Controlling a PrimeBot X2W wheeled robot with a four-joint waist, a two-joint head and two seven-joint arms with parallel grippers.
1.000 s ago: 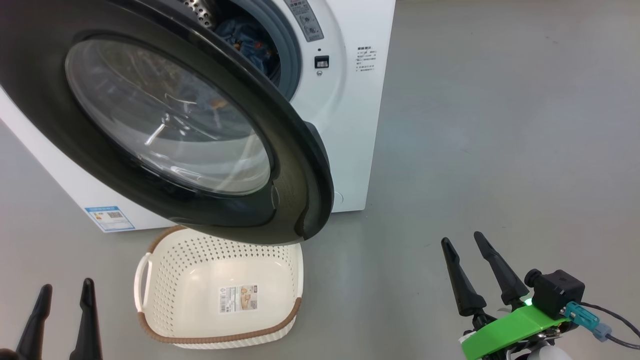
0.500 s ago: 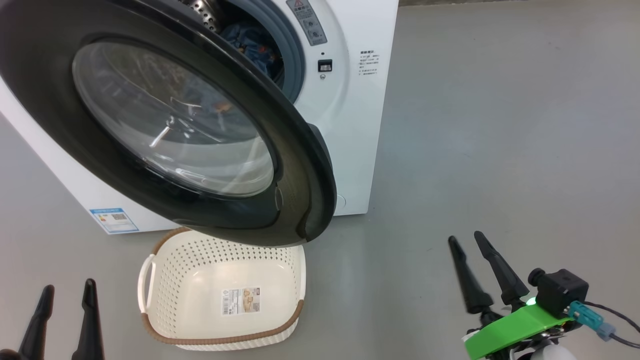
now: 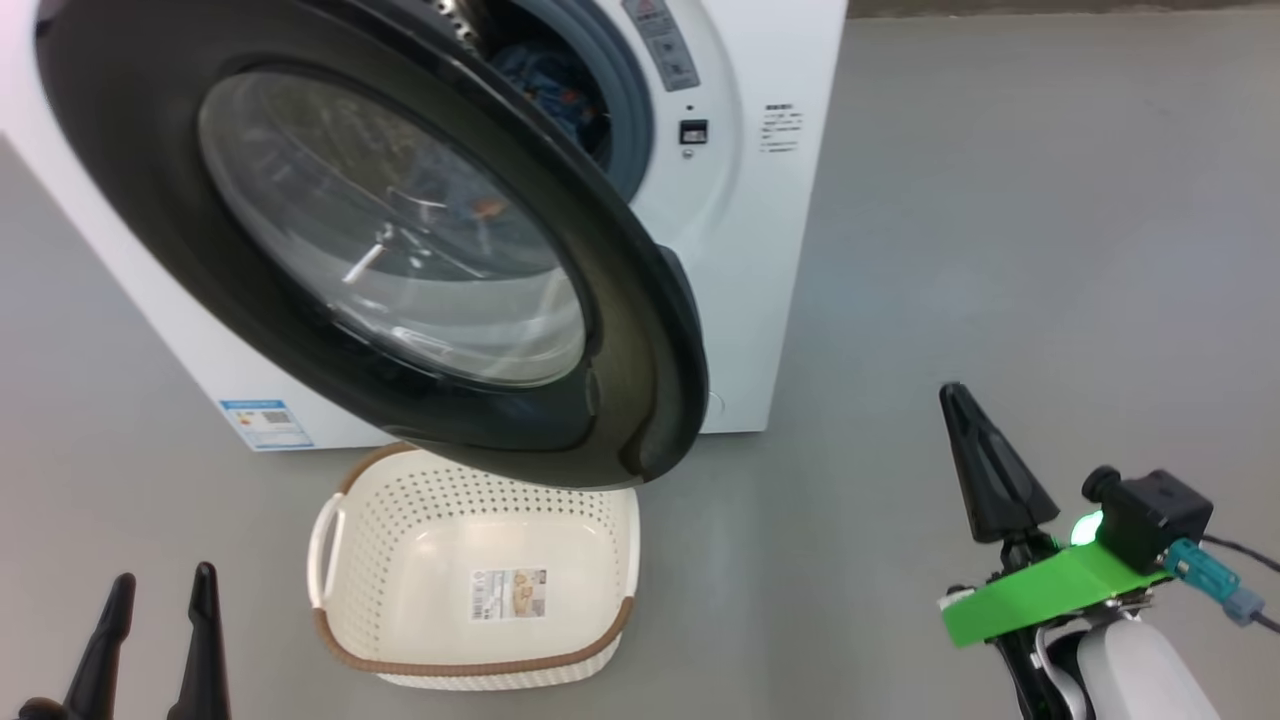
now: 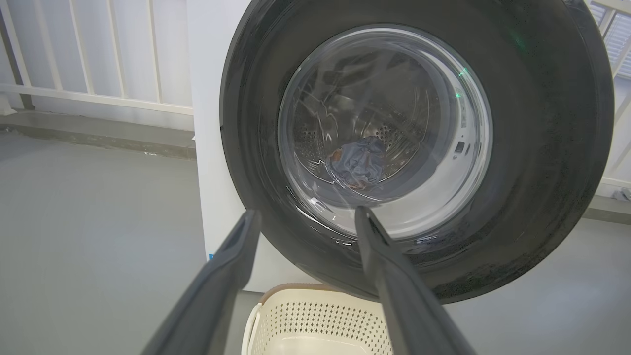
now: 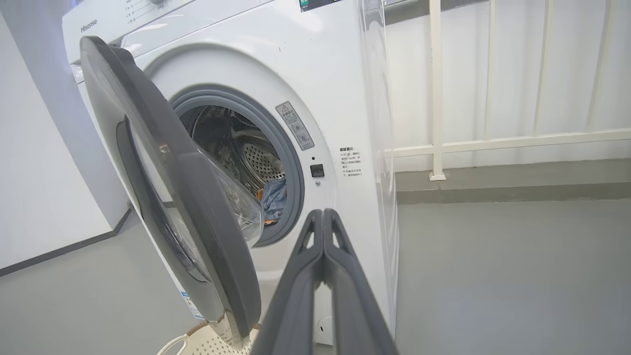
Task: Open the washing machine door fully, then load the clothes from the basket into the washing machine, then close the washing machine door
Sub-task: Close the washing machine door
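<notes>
Clothes of blue fabric (image 5: 273,197) lie, it seems, inside the white washing machine (image 5: 345,74) ahead of the right gripper (image 5: 323,213), closed on nothing, while the wide-spread left gripper (image 4: 306,212) faces its glossy black round door (image 4: 542,148), half open.

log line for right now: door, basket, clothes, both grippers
washing machine door: open | basket: empty, below door | clothes: in drum | left gripper: open, empty | right gripper: shut, empty
</notes>
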